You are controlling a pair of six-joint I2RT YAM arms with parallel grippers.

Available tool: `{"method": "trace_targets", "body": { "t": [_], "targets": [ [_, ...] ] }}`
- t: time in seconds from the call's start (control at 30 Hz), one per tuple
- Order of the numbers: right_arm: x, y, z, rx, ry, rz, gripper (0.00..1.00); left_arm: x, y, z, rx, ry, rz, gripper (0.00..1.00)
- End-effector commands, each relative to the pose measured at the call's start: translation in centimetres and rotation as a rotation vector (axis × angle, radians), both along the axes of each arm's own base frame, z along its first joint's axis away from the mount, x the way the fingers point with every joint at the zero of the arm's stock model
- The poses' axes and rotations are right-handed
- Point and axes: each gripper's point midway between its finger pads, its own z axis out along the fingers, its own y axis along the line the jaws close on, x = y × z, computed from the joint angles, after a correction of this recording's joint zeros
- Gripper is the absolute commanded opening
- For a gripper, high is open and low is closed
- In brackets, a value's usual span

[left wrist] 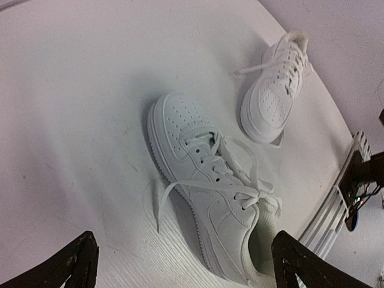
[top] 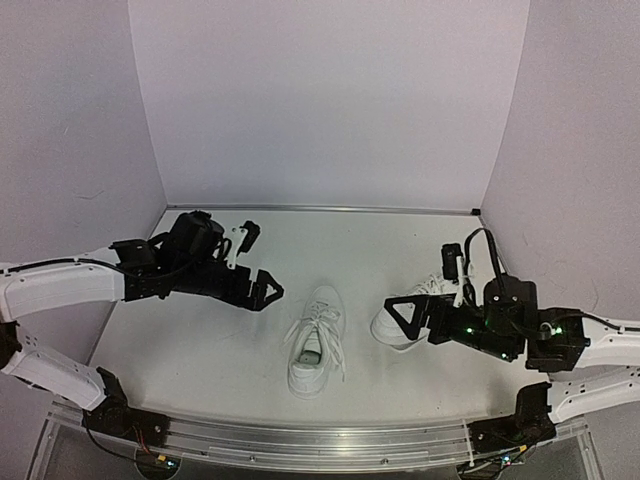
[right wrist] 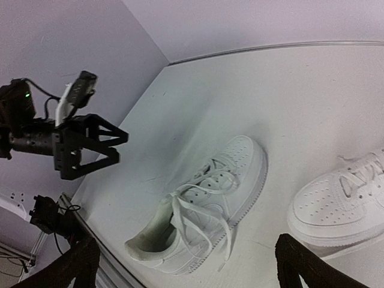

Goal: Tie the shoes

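One white sneaker [top: 315, 345] lies in the middle of the table, toe away from me, heel toward the front edge. Its laces cross near the collar and the loose ends trail over both sides. It also shows in the left wrist view [left wrist: 204, 180] and the right wrist view [right wrist: 210, 204]. The second white sneaker [top: 402, 322] lies to its right, partly hidden under my right gripper [top: 395, 318]; it also shows in both wrist views [left wrist: 276, 96] [right wrist: 342, 204]. My left gripper [top: 268, 290] hovers left of the middle sneaker. Both grippers are open and empty.
A metal rail [top: 330, 440] runs along the table's front edge, close behind the middle sneaker's heel. Lilac walls close off the back and both sides. The left gripper [right wrist: 96, 147] shows across the table in the right wrist view.
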Motion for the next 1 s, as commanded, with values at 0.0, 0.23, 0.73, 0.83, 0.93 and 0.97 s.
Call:
{"method": "trace_targets", "body": {
  "t": [0.0,0.23,0.73,0.83,0.93,0.97],
  "targets": [
    [1.0,-5.3,-4.2,-0.094,0.049,-0.212,0.98,1.7,4.1,2.1,-0.032,-0.055,0.252,1.0],
    [1.1,-7.7,-9.3,-0.192,0.12,-0.312,0.98,2.6,8.7,-3.8,0.072,0.074,0.478,1.0],
    [1.7,-3.2,-12.3,-0.386,0.15,-0.206,0.98,4.3,7.8,-6.1,0.079,0.113,0.483,1.0],
    [1.6,-3.0,-12.5,-0.391,0.154,-0.197,0.98,4.4,7.8,-5.9,0.082,0.105,0.484,1.0],
    [1.7,-2.9,-12.3,-0.386,0.15,-0.193,0.98,4.4,7.9,-5.7,0.083,0.101,0.487,0.99],
    [1.7,-2.9,-12.3,-0.386,0.148,-0.193,0.98,4.3,8.0,-5.7,0.084,0.101,0.487,1.0]
  ]
}}
